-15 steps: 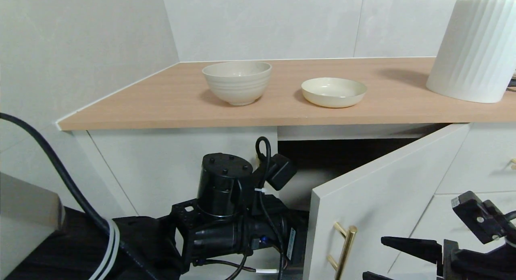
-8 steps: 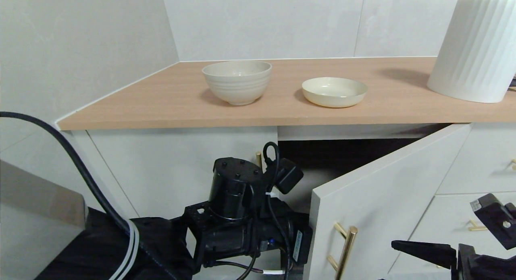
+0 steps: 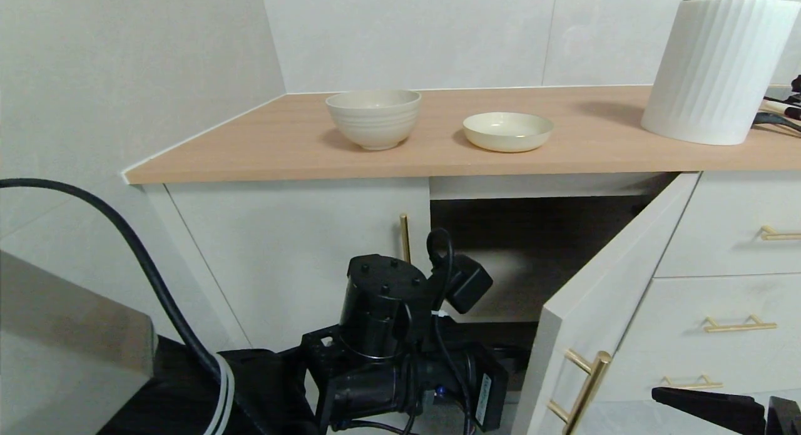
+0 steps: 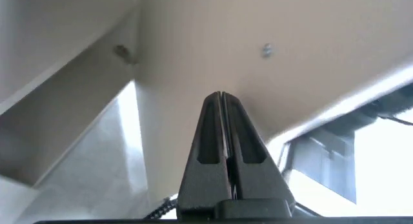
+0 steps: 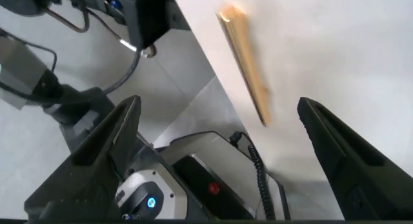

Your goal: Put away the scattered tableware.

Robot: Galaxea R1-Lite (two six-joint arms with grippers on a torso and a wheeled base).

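The ribbed cream bowl (image 3: 374, 117) stands upright on the wooden countertop (image 3: 275, 150), towards its left end. The shallow cream dish (image 3: 507, 131) also sits on the countertop, just to the bowl's right and apart from it. Farther right on the countertop stands a tall white ribbed container (image 3: 713, 72).

Below the countertop, under the dish, a cabinet door (image 3: 604, 316) is swung open on a dark compartment, and its gold bar handle (image 3: 583, 390) faces outward. A second door below the countertop, under the bowl, is closed, with its gold handle (image 3: 404, 238) upright. Three drawers (image 3: 719, 285) with gold pulls lie below the countertop's right end.

The left gripper (image 4: 221, 146) is well below the countertop, its jaws clenched together with nothing between them. The right gripper (image 5: 218, 111) is low beneath the countertop, close by the open door's handle. Its jaws are spread wide and grasp nothing, and the gold bar lies beyond their tips without contact.
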